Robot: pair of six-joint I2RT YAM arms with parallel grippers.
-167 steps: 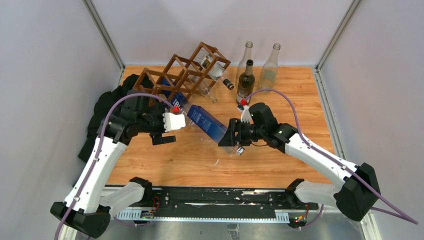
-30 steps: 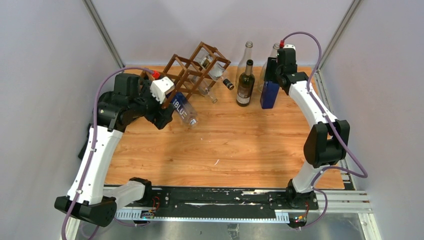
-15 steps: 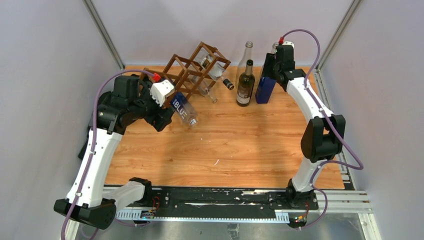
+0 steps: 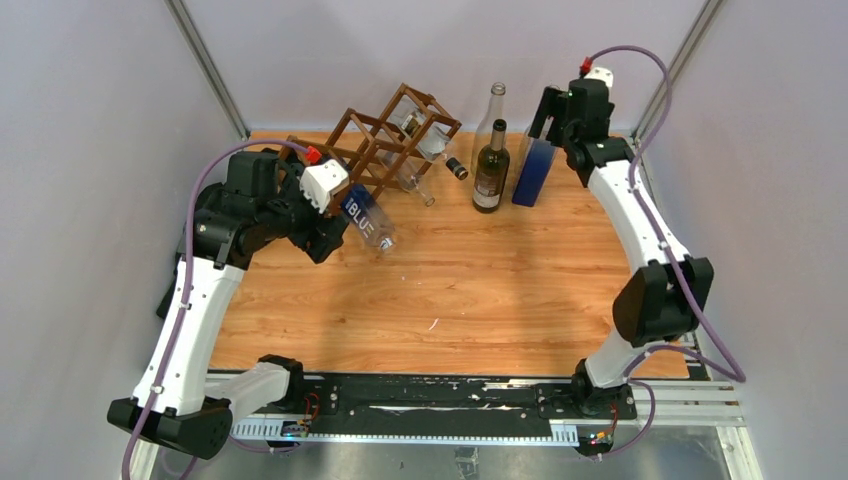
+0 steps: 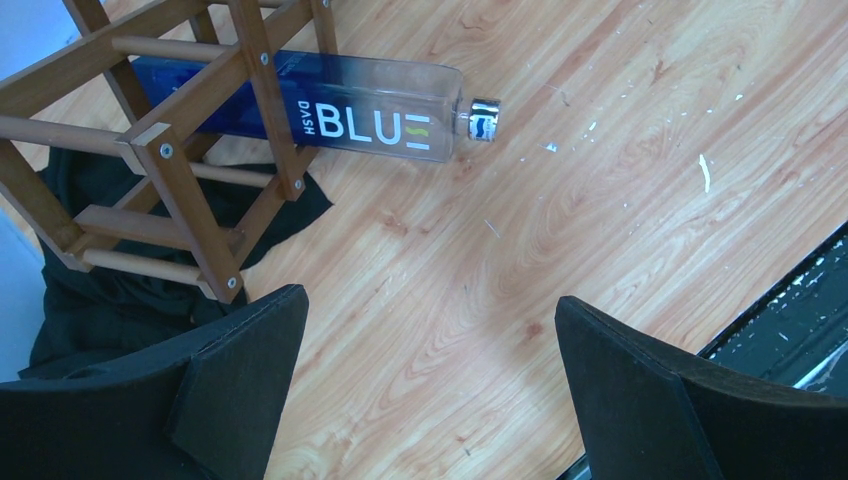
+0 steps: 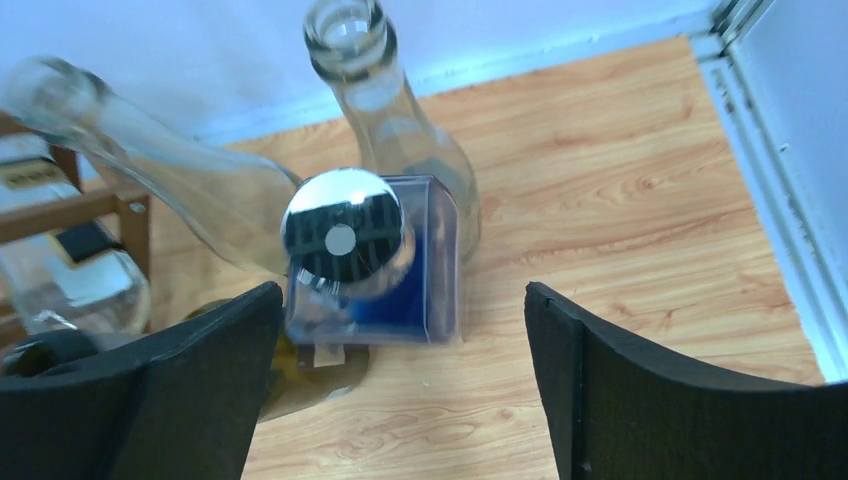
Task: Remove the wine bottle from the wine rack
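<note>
The dark brown wine rack (image 4: 385, 135) (image 5: 175, 150) stands tilted at the back left. A blue bottle marked BLUE (image 4: 366, 223) (image 5: 345, 110) lies in its lowest cell, cap end sticking out over the table. My left gripper (image 4: 328, 236) (image 5: 430, 335) hangs open just beside that bottle, with nothing between its fingers. A square blue wine bottle with a silver cap (image 4: 533, 170) (image 6: 343, 235) stands upright on the table at the back right. My right gripper (image 4: 547, 122) (image 6: 402, 300) is open above it, and its fingers are clear of the bottle.
A dark green bottle (image 4: 490, 170) and a clear bottle (image 4: 492, 108) stand left of the square bottle, and another clear bottle (image 6: 385, 110) stands behind it. Clear bottles (image 4: 420, 130) lie in the rack's upper cells. Black cloth (image 4: 180, 270) lies at the left edge.
My right gripper opened, let go of the square blue bottle and drew up and back. The bottle now stands on its own. The left arm stayed where it was.
</note>
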